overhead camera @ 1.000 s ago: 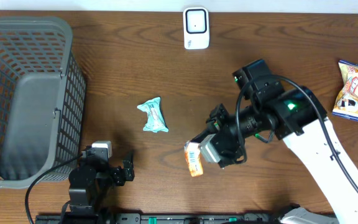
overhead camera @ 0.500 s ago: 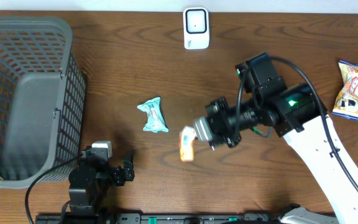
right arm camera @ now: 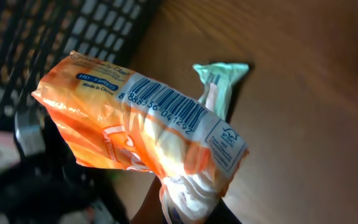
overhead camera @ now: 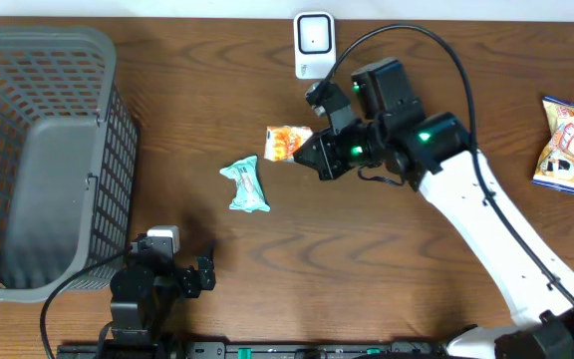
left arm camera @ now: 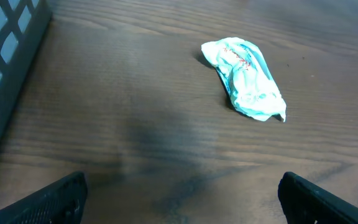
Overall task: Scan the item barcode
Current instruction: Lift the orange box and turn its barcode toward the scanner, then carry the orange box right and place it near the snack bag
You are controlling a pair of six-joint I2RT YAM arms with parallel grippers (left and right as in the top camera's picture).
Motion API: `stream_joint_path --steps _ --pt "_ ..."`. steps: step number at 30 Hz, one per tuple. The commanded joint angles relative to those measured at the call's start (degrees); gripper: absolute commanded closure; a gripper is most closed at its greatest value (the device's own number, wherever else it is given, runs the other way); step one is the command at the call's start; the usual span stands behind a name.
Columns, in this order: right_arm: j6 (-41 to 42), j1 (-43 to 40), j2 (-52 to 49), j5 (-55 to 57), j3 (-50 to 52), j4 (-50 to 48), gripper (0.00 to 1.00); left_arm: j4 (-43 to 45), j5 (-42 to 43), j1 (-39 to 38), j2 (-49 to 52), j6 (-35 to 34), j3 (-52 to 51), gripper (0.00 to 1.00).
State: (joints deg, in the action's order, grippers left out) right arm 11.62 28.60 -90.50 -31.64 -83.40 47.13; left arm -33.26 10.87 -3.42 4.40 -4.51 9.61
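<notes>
Below the scanner (overhead camera: 315, 45), an orange packet (overhead camera: 287, 143) is gripped by the right hand (overhead camera: 307, 153). The left hand (overhead camera: 192, 269) is spread wide.

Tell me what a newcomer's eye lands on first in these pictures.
First, the orange tissue packet held in the shut right gripper, near the white scanner-like device at the table's far edge; the right wrist view shows its barcode plainly. Next, the crumpled teal wrapper lying mid-table, and the big grey basket filling the left side.
</notes>
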Motion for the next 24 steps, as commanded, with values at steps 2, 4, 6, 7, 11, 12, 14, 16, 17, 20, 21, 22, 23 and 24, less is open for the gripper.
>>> stream_joint_path --steps 2,4,6,7,11,12,14,16,17,20,21,22,23,24 --pt "12.04 1.88 -2.25 2.25 0.17 -4.48 0.99 -0.13 0.68 0.13 -0.09 -0.5 -0.76 0.02" --pt "19.02 1.62 -3.78 2.25 0.17 -6.97 0.99 -0.13 0.68 0.13 -0.09 -0.5 -0.76 0.02" --pt "27.08 0.76 -5.77 2.64 0.17 -9.53 0.99 -0.13 0.68 0.13 -0.09 -0.5 -0.76 0.02" --pt "31.82 0.02 -7.17 2.67 0.17 -11.56 0.99 -0.13 0.68 0.13 -0.09 -0.5 -0.76 0.02" --pt "47.36 -3.91 -13.75 -0.39 0.17 -23.45 0.99 -0.13 0.68 0.13 -0.09 -0.5 -0.76 0.02" --pt "50.07 -5.22 -15.65 -2.82 0.17 -28.39 0.99 -0.13 0.68 0.13 -0.09 -0.5 -0.76 0.02" --pt "57.51 -7.98 -20.22 -9.03 0.15 -41.31 0.99 -0.13 0.68 0.13 -0.09 -0.5 -0.76 0.02" --pt "66.51 -10.19 -24.48 -12.02 0.15 -52.94 0.99 -0.13 0.68 0.13 -0.09 -0.52 -0.76 0.02" --pt "71.47 -11.32 -26.97 -12.24 0.15 -58.49 0.99 -0.13 0.68 0.13 -0.09 -0.5 -0.76 0.02" --pt "82.38 -13.73 -33.18 -12.44 0.13 -70.12 0.99 -0.13 0.68 0.13 -0.09 -0.5 -0.76 0.02" --pt "85.05 -14.23 -35.32 -12.44 -0.02 -73.94 0.99 -0.13 0.68 0.13 -0.09 -0.5 -0.76 0.02" --pt "87.32 -14.62 -37.38 -12.44 -0.39 -77.72 0.99 -0.13 0.68 0.13 -0.09 -0.5 -0.76 0.02" --pt "88.98 -14.88 -39.56 -12.48 -1.07 -81.46 0.99 -0.13 0.68 0.13 -0.09 -0.52 -0.76 0.02" --pt "90.6 -15.1 -41.88 -12.94 -2.23 -85.26 0.99 -0.13 0.68 0.13 -0.09 -0.5 -0.76 0.02"
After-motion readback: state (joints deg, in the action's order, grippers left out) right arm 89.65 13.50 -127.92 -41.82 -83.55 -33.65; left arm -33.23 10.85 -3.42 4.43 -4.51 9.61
